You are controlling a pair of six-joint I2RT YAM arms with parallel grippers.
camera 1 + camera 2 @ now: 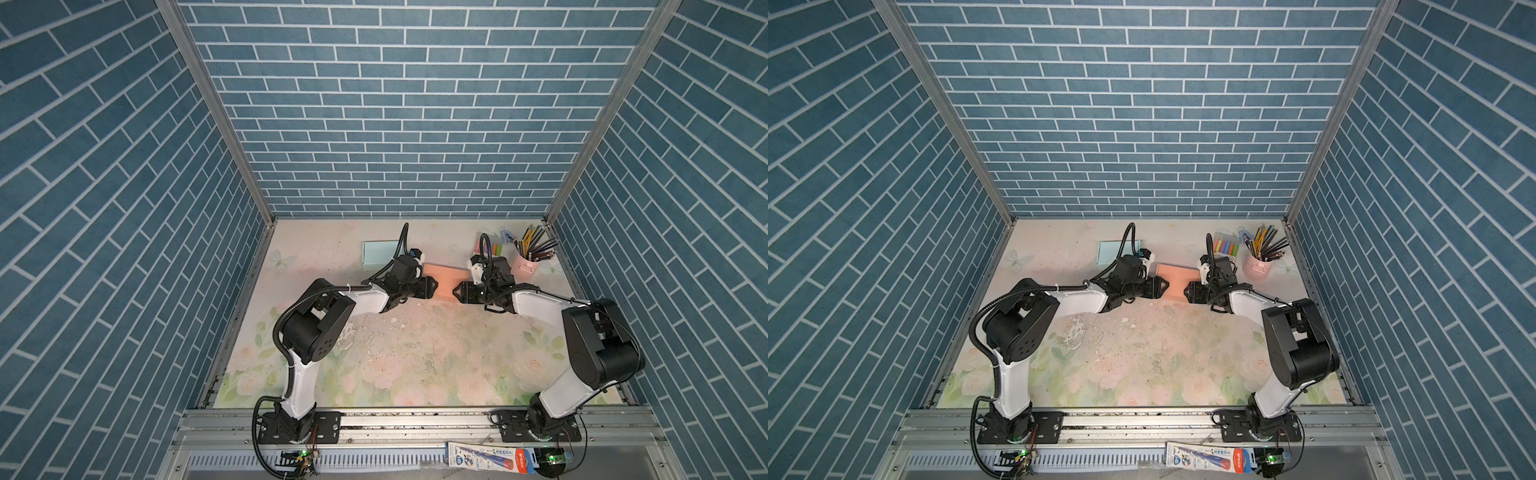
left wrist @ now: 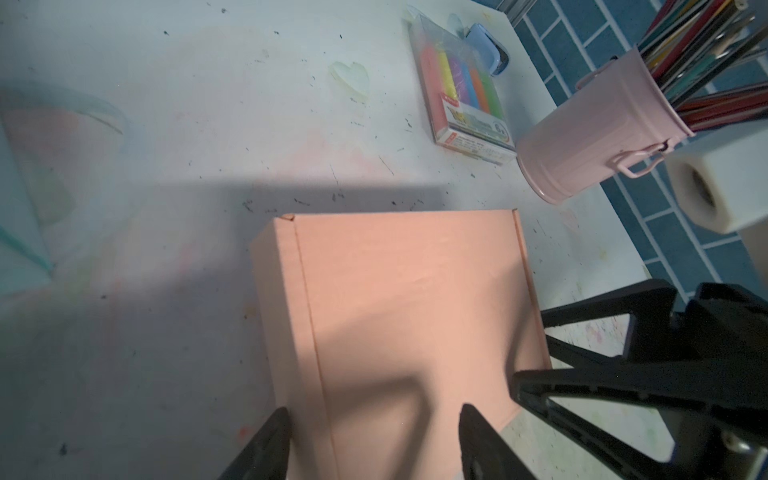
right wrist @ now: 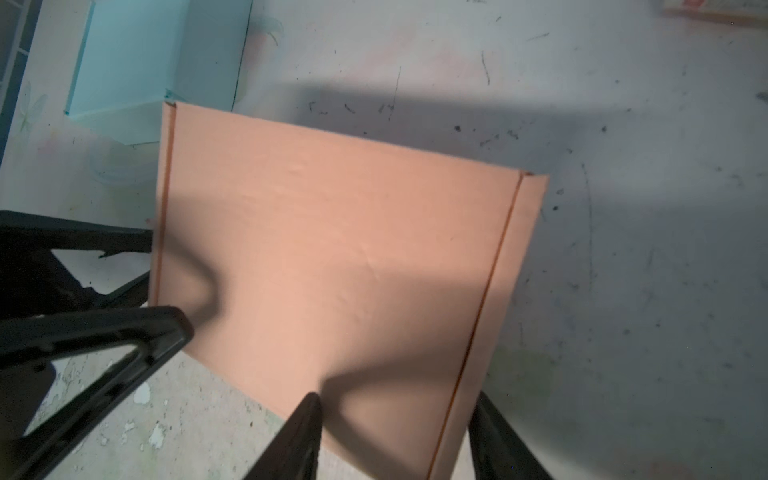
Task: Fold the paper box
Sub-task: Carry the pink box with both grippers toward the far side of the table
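A salmon paper box (image 1: pixel 444 279) is at 12 o'clock over the flowered desk (image 1: pixel 415 357), with its lid down and a crease running along each side. The two arms flank it. The left hand (image 1: pixel 435 286) is at the box's 9 o'clock and the right hand (image 1: pixel 455 292) at its 3 o'clock, both near the front corners. In the left wrist view the left hand's fingers (image 2: pixel 272 444) stand wide apart, one at the side wall and one over the lid. In the right wrist view the right hand's fingers (image 3: pixel 301 444) are also parted, straddling the opposite crease. Whether either hand clamps the card cannot be told, nor can contact at the tips. The fold looks all but done, but the step in hand and the next move cannot be told. A teal box (image 1: pixel 380 251) sits at the salmon box's 10 o'clock, with a pink pencil cup (image 1: pixel 525 266) and a marker pack (image 2: pixel 465 91) at its 2 o'clock.
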